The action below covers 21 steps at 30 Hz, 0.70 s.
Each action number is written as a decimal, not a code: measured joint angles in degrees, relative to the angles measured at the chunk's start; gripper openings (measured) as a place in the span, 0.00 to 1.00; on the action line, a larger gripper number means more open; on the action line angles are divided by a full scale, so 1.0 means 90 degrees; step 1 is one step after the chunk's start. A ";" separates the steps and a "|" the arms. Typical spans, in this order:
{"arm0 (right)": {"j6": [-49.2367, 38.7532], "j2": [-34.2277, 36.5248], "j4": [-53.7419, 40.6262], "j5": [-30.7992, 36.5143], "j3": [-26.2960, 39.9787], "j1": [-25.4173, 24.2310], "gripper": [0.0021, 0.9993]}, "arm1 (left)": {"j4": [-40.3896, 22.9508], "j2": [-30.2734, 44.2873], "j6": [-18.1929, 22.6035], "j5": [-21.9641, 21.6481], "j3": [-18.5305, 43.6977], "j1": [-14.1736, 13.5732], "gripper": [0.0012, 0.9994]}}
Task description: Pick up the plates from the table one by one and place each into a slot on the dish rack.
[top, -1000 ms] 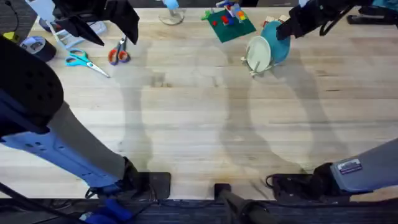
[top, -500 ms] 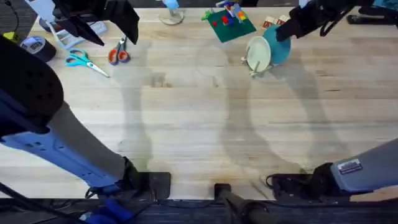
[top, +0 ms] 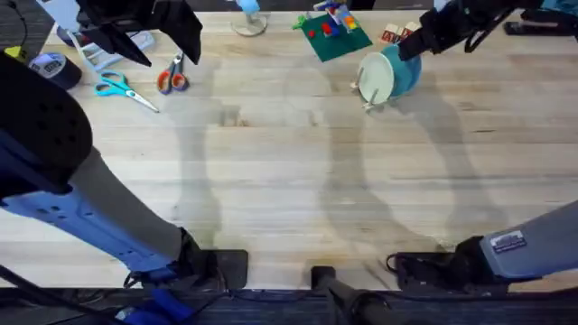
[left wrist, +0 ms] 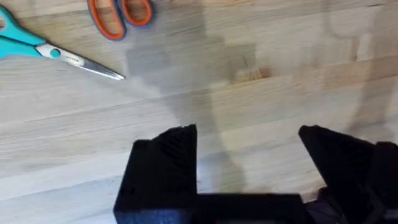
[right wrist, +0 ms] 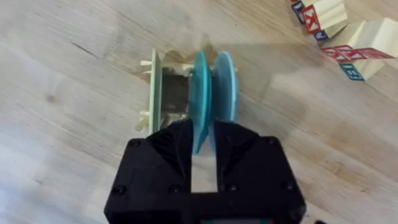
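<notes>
**Right gripper over the racked plates at the table's far edge**

The dish rack [top: 372, 97] stands near the far edge of the table [top: 289, 181], right of centre, holding upright plates on edge: a pale yellow plate [top: 376, 78] in front and teal plates [right wrist: 211, 87] behind it. The wrist view shows two teal discs side by side, faces parallel. The right gripper [right wrist: 203, 146] hangs directly above them, its black fingers [right wrist: 180, 140] straddling the rim of the nearer teal plate [right wrist: 200, 93]; they have let go. The plate's plane runs between the fingers, so a straight lift would clear it. Lettered blocks [right wrist: 339, 28] lie just beyond the rack. The left gripper [left wrist: 249, 162], open and empty, hovers near the far left corner beside scissors [left wrist: 59, 53]. Much of the table lies bare for moving.
</notes>
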 joint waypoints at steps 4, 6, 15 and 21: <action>-0.0002 -0.0001 0.0015 0.0000 0.0000 0.0000 0.22 | 0.0000 -0.0001 0.0000 0.0000 0.0000 0.0000 1.00; 0.0001 -0.0002 0.0017 -0.0002 0.0000 0.0002 0.22 | 0.0000 0.0001 0.0000 0.0000 0.0000 0.0000 1.00; 0.0001 -0.0457 0.0019 0.0000 0.0000 0.0012 0.28 | 0.0000 0.0001 0.0000 -0.0002 0.0000 0.0000 1.00; 0.0001 -0.1421 0.0009 -0.0001 0.0000 0.0012 0.40 | 0.0001 0.0001 0.0000 -0.0001 0.0000 0.0000 1.00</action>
